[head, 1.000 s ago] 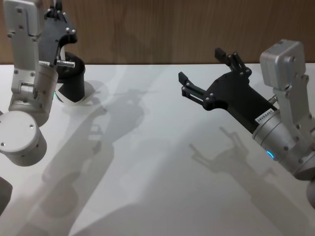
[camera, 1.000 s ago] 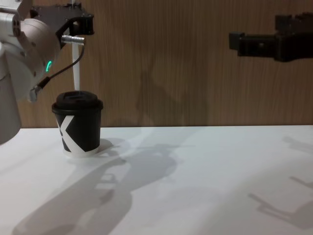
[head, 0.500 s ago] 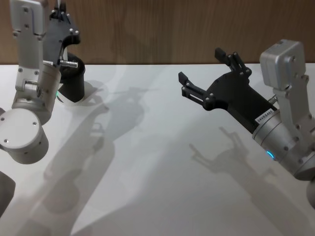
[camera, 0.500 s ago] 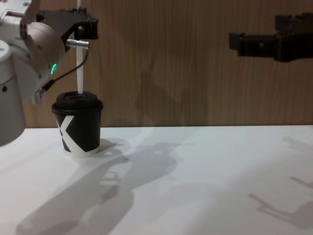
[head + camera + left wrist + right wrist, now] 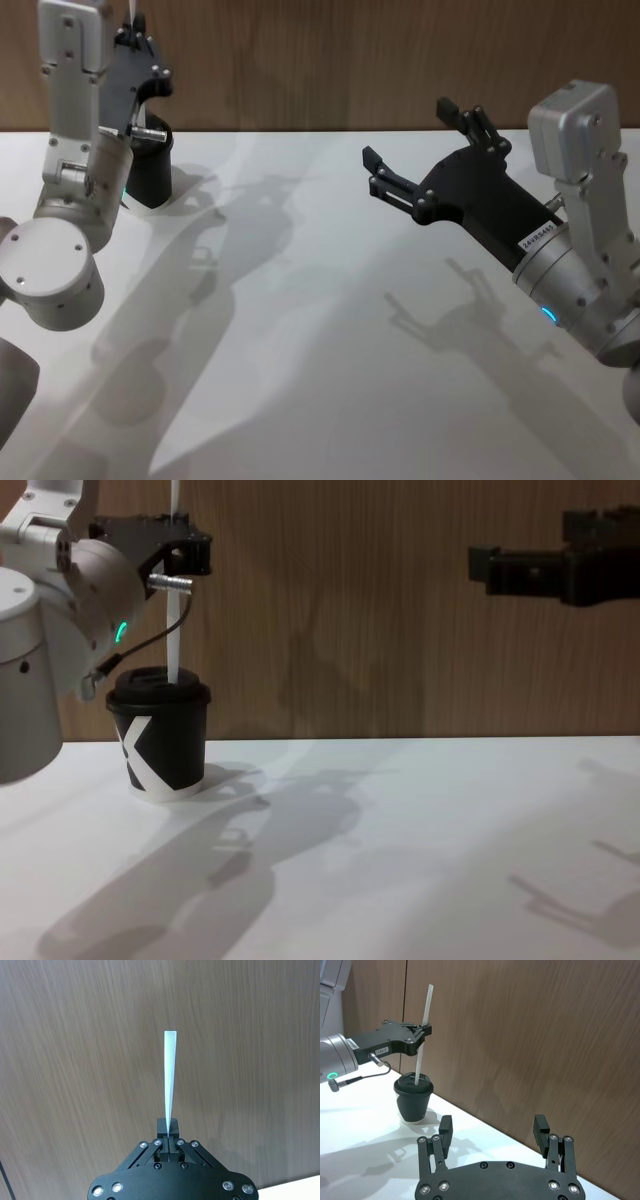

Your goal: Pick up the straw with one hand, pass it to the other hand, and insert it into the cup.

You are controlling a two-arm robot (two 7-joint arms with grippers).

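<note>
The white straw [image 5: 174, 620] stands upright with my left gripper [image 5: 186, 552] shut on its upper half. Its lower end meets the lid of the black cup [image 5: 160, 742], which has a white K mark and sits at the table's far left. How deep the tip goes I cannot tell. The right wrist view shows the straw [image 5: 423, 1035] slightly tilted over the cup [image 5: 413, 1100], held by the left gripper [image 5: 423, 1031]. In the left wrist view the straw [image 5: 170, 1080] rises from the pinched fingers [image 5: 175, 1143]. My right gripper [image 5: 408, 130] hovers open over the table's right side, holding nothing.
A wooden wall [image 5: 380, 630] runs behind the white table [image 5: 320, 300]. The left arm's silver wrist [image 5: 70, 220] with its dark cable [image 5: 140, 645] hangs close beside the cup.
My left gripper has shifted right and a little down with the straw, bringing its lower end from behind the lid's left part onto the lid. The right arm has not moved.
</note>
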